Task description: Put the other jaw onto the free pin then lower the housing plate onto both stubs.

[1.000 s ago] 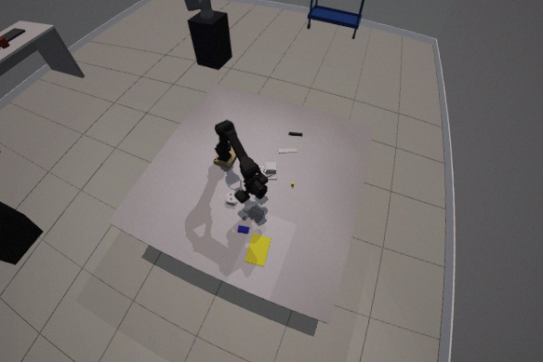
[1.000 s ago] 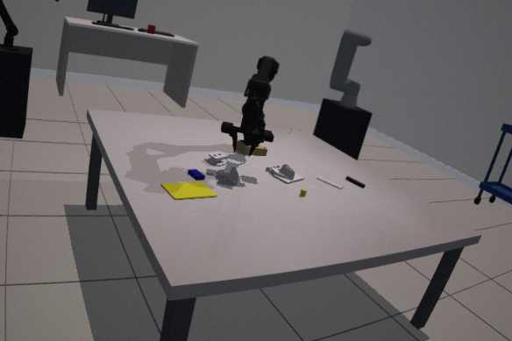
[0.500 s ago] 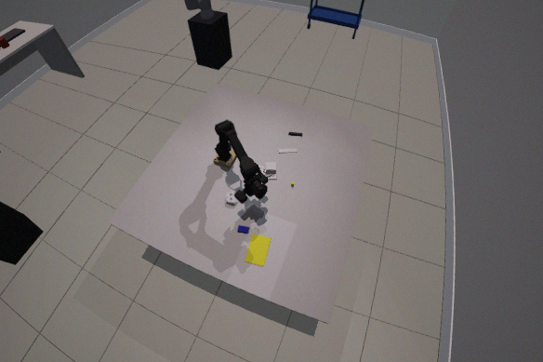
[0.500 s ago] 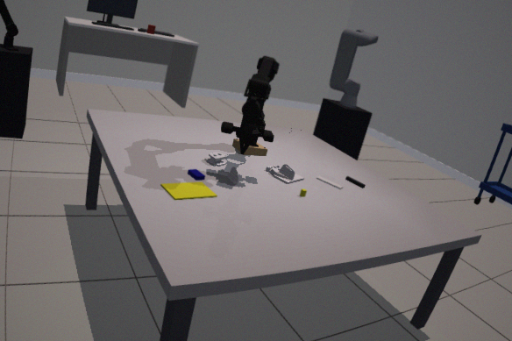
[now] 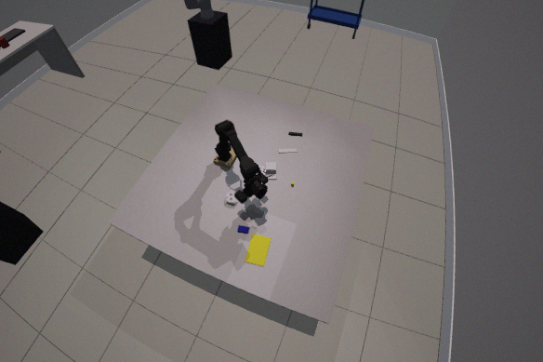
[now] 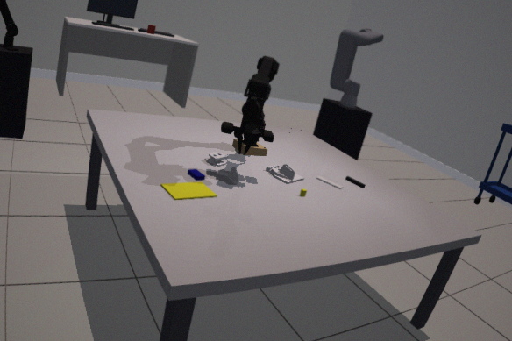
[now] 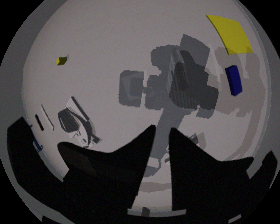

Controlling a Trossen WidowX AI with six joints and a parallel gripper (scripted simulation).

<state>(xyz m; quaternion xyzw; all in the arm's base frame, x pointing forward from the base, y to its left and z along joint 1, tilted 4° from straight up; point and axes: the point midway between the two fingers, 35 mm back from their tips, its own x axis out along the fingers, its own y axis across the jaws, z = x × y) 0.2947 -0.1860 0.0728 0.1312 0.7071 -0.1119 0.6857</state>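
Note:
My gripper [image 6: 243,152] [image 7: 163,128] is empty, with a narrow gap between its fingertips, and hangs above the table. A grey ribbed jaw [image 6: 232,174] [image 7: 183,95] rests on the table in the arm's shadow, ahead of the fingertips in the wrist view. The other jaw [image 5: 271,170] [image 6: 286,171] [image 7: 67,121] sits on the white base at the gripper's other side; its pin and the free pin are too small to make out. A small white piece with holes [image 5: 231,198] [image 6: 216,159], seemingly the housing plate, lies on the table, partly hidden behind a finger in the wrist view.
A blue block [image 5: 243,229] [image 6: 196,174] [image 7: 234,80] lies near a yellow sheet [image 5: 258,250] [image 6: 188,191] [image 7: 232,35]. A small yellow piece [image 5: 292,183] [image 6: 303,193] [image 7: 61,61], a white strip [image 5: 287,151] [image 6: 330,182] and a black bar [image 5: 295,134] [image 6: 355,181] lie beyond the base.

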